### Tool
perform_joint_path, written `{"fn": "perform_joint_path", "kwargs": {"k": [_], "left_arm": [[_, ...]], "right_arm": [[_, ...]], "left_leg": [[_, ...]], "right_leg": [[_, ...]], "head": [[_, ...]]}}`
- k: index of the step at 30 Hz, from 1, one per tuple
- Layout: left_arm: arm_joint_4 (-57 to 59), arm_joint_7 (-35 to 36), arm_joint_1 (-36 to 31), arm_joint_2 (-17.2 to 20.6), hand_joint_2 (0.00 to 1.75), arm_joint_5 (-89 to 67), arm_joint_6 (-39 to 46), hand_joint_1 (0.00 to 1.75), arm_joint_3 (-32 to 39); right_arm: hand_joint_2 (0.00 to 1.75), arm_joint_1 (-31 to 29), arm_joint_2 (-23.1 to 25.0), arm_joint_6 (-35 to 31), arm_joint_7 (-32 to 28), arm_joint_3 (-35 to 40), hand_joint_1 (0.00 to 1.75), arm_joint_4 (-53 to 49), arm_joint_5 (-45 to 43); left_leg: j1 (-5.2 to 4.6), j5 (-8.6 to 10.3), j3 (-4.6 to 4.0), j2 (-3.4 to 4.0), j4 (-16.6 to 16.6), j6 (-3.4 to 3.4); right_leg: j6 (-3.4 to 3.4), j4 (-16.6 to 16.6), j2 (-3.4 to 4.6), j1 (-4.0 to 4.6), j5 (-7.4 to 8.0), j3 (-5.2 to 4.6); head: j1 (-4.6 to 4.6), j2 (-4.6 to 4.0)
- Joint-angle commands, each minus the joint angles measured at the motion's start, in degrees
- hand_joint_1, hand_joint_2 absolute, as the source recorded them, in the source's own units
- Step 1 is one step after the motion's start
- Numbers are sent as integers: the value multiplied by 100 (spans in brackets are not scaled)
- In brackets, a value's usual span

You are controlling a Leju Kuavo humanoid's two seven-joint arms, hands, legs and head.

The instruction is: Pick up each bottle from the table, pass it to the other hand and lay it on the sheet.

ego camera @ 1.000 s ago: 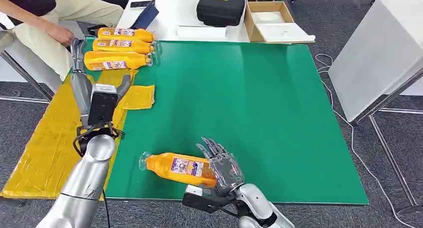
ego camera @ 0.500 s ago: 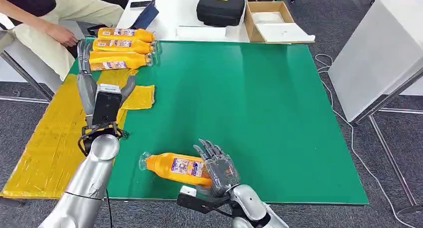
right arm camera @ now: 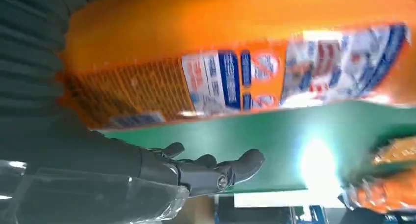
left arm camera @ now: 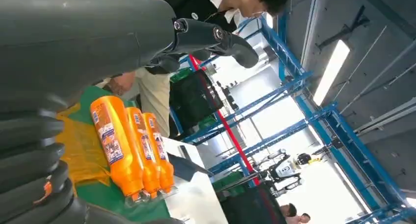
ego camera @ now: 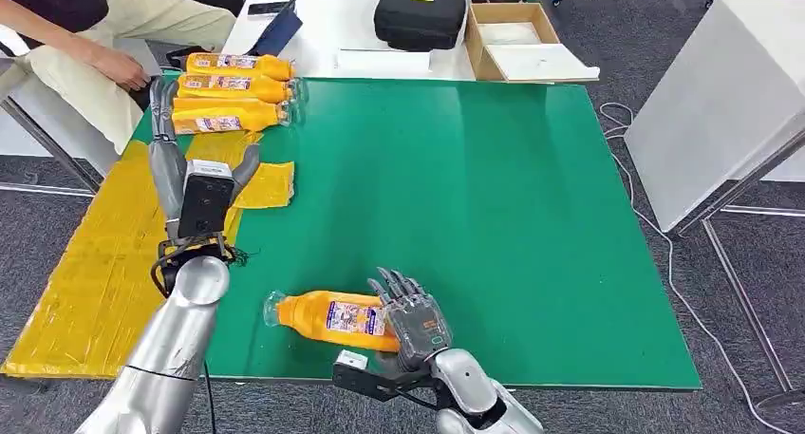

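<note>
An orange bottle [ego camera: 327,318] with a clear cap lies on its side near the front edge of the green table [ego camera: 494,197]. My right hand [ego camera: 413,317] is at its base end, fingers straight and apart, holding nothing. In the right wrist view the bottle [right arm camera: 235,52] is close above those spread fingers [right arm camera: 216,171]. Three more orange bottles [ego camera: 228,88] lie side by side at the far end of the yellow sheet [ego camera: 85,263]. My left hand [ego camera: 185,173] is raised over the sheet just short of them, fingers spread. The left wrist view shows the three bottles [left arm camera: 122,145] past the hand [left arm camera: 73,47].
A person sits at the far left with a hand [ego camera: 119,68] near the three bottles. Behind the green table lie a black case [ego camera: 421,14], a cardboard box [ego camera: 513,40] and a dark tablet [ego camera: 277,30]. A white table [ego camera: 721,102] stands to the right.
My right hand has slid slightly left and nearer, still open at the bottle's base. My left hand has shifted a little right over the sheet. The three far bottles have not moved.
</note>
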Motion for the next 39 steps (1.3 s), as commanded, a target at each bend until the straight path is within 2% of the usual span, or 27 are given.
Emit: {"fn": "perform_joint_path", "kwargs": {"k": [1, 3, 4, 5, 6, 9, 11, 12, 13, 18, 19, 21, 24, 25, 26, 27, 28, 30, 33, 39], "left_arm": [[366, 75, -178, -80, 175, 10, -8, 0, -63], [366, 75, -178, -80, 175, 10, -8, 0, -63], [366, 75, -178, -80, 175, 10, -8, 0, -63], [366, 75, -178, -80, 175, 10, -8, 0, -63], [366, 75, -178, -80, 175, 10, -8, 0, -63], [366, 75, -178, -80, 175, 10, -8, 0, -63], [366, 75, -178, -80, 175, 10, -8, 0, -63], [372, 86, -165, -90, 175, 5, -15, 0, -59], [367, 92, -152, -97, 175, -4, -12, 0, -55], [383, 105, -148, -119, 175, -6, -21, 0, -48], [404, 108, -162, -128, 175, -1, -27, 0, -48], [445, 113, -182, -145, 175, 7, -39, 0, -53], [468, 107, -193, -163, 175, 18, -47, 0, -66], [471, 107, -185, -178, 175, 20, -42, 0, -70], [459, 105, -175, -174, 175, 30, -43, 0, -71], [439, 103, -160, -173, 175, 33, -40, 0, -65], [416, 102, -146, -171, 175, 37, -41, 0, -58], [389, 102, -126, -169, 175, 42, -47, 0, -43], [378, 102, -110, -169, 175, 46, -50, 0, -34], [315, 72, -39, -158, 175, 73, -44, 0, -4]], "right_arm": [[175, -299, 180, 116, 105, 35, 0, 904, 37], [175, -299, 180, 116, 105, 35, 0, 904, 37], [175, -299, 180, 116, 105, 35, 0, 904, 37], [175, -299, 180, 116, 105, 35, 0, 904, 37], [175, -299, 180, 116, 105, 35, 0, 904, 37], [175, -299, 180, 116, 105, 35, 0, 904, 37], [175, -299, 180, 116, 105, 35, 0, 904, 37], [175, -295, 203, 156, 152, 18, 0, 952, 61], [175, -286, 208, 184, 176, 8, 0, 978, 82], [175, -261, 222, 299, 234, -1, 0, 1175, 168], [175, -264, 232, 335, 237, -17, 0, 1219, 152], [175, -263, 253, 421, 237, -87, 0, 1308, 97], [175, -250, 254, 513, 193, -146, 0, 1374, 19], [175, -242, 231, 504, 177, -148, 19, 1382, 17], [175, -260, 247, 558, 190, -168, 136, 1446, 21], [175, -255, 245, 556, 202, -196, 155, 1444, 24], [175, -254, 240, 568, 207, -216, 164, 1439, 34], [175, -248, 229, 586, 213, -254, 168, 1419, 47], [175, -235, 216, 587, 207, -286, 173, 1386, 48], [175, -209, 160, 512, 206, -533, 175, 1190, 5]], "left_leg": [[4, -11, 38, -6, -8, -20], [3, -6, 22, -6, -5, -14], [4, -20, 64, -9, -10, -32], [3, -6, 25, -5, -6, -16], [3, -13, 47, -8, -9, -25], [3, -5, 24, -6, -5, -15], [4, -15, 58, -9, -10, -30], [4, -4, 24, -6, -5, -14], [4, -10, 45, -10, -8, -23], [2, -5, 37, -7, -8, -14], [4, -16, 75, -13, -15, -32], [4, -7, 49, -8, -8, -18], [6, -8, 59, -6, -8, -23], [5, -7, 60, -10, -9, -22], [6, -6, 59, -4, -7, -19], [7, -8, 65, -2, -5, -18], [8, -15, 82, -7, -4, -29], [9, -32, 107, -10, -10, -51], [10, -35, 111, -4, -12, -45], [13, -32, 126, -6, -13, -39]], "right_leg": [[-15, -9, -12, 4, -12, 40], [-10, -6, -11, 3, -7, 24], [-24, -10, -19, 5, -23, 66], [-11, -7, -10, 4, -8, 27], [-18, -9, -16, 4, -15, 49], [-11, -7, -11, 4, -6, 25], [-23, -11, -18, 5, -18, 58], [-10, -8, -11, 4, -5, 24], [-17, -9, -17, 5, -13, 45], [-11, -9, -13, 2, -8, 35], [-24, -16, -24, 4, -20, 74], [-14, -10, -16, 4, -10, 46], [-26, -12, -19, 6, -16, 51], [-25, -13, -22, 5, -16, 51], [-23, -12, -16, 5, -13, 43], [-22, -12, -15, 5, -14, 36], [-27, -11, -22, 7, -19, 41], [-26, -15, -27, 5, -35, 37], [-18, -18, -18, 4, -35, 36], [-21, -18, -19, 3, -37, 53]], "head": [[0, 0], [0, 0], [-2, 0], [-2, 0], [-2, 0], [-2, 0], [-2, 0], [-2, 0], [0, 0], [0, 0], [0, 0], [-2, 0], [0, 0], [-2, 0], [-2, 0], [-2, 0], [-2, 0], [0, 0], [-2, 0], [0, 0]]}}
